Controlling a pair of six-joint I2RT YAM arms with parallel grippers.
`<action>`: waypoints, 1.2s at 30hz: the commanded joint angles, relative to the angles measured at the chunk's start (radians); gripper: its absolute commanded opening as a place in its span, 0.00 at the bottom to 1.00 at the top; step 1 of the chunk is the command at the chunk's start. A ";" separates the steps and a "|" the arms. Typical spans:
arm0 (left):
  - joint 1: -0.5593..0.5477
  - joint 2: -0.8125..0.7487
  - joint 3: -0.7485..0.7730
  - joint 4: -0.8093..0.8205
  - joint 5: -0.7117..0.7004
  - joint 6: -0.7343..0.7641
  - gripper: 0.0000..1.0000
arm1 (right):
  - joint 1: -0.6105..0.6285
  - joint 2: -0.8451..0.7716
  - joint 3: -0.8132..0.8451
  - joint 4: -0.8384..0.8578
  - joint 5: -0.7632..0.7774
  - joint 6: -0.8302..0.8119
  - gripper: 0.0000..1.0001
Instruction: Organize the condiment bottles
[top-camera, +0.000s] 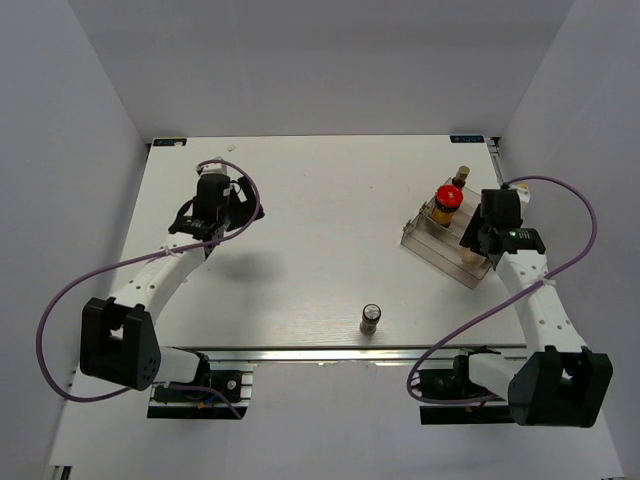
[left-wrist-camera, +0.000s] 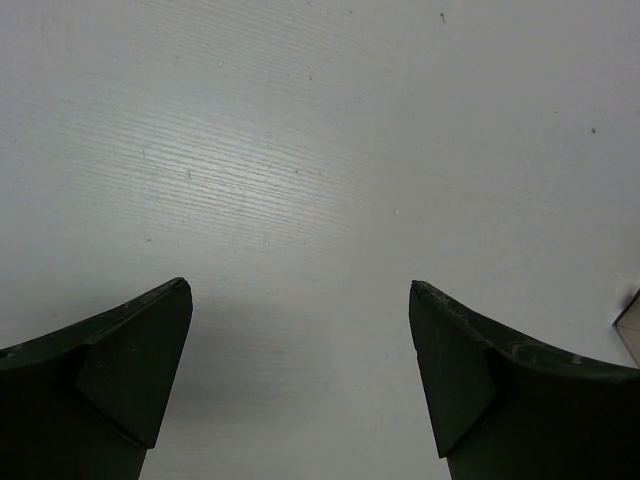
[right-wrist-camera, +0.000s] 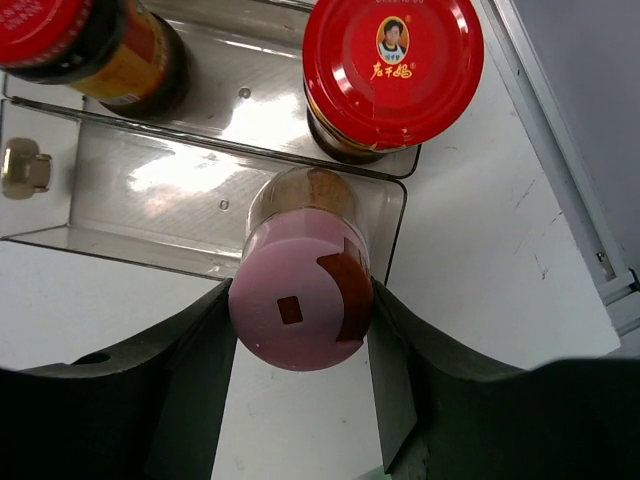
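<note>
Roughly half done, I judge. In the right wrist view two red-lidded jars, one (right-wrist-camera: 392, 65) at the top right and one (right-wrist-camera: 50, 25) at the top left corner, stand on the upper step of the clear rack (right-wrist-camera: 140, 190); the pink shaker (right-wrist-camera: 298, 270) is at the rack's lower right corner, over the front step, and whether its base already rests there cannot be told. The right gripper (right-wrist-camera: 301, 300) is clamped on it, a finger pressed to each side of the pink cap.

What seems left: seating and letting go of this shaker; then the grey-capped shaker (top-camera: 371, 318), which stands alone at the lower centre of the top view, well apart from the rack. A slim bottle (top-camera: 462, 176) shows just above the rack in that view; whether it is on the rack or behind it I cannot tell; a second slim bottle I cannot find.

The pink shaker is upright or close to it; its long axis runs nearly straight at the wrist camera, cap toward the lens, the brown body leaning a little toward the top of the frame, which may be only perspective.

The left gripper (left-wrist-camera: 300, 330) hangs over bare table (left-wrist-camera: 320, 130) at the upper left of the top view, jaws spread wide with nothing between them.
</note>
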 joint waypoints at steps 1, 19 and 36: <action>-0.002 -0.006 0.032 0.026 0.016 0.016 0.98 | -0.018 0.014 -0.018 0.026 -0.008 0.025 0.20; -0.002 0.045 0.047 0.018 0.038 0.022 0.98 | -0.112 0.118 -0.080 0.052 -0.042 0.078 0.87; -0.002 0.013 0.046 0.011 0.042 0.007 0.98 | 0.312 -0.112 0.026 0.092 -0.459 -0.167 0.89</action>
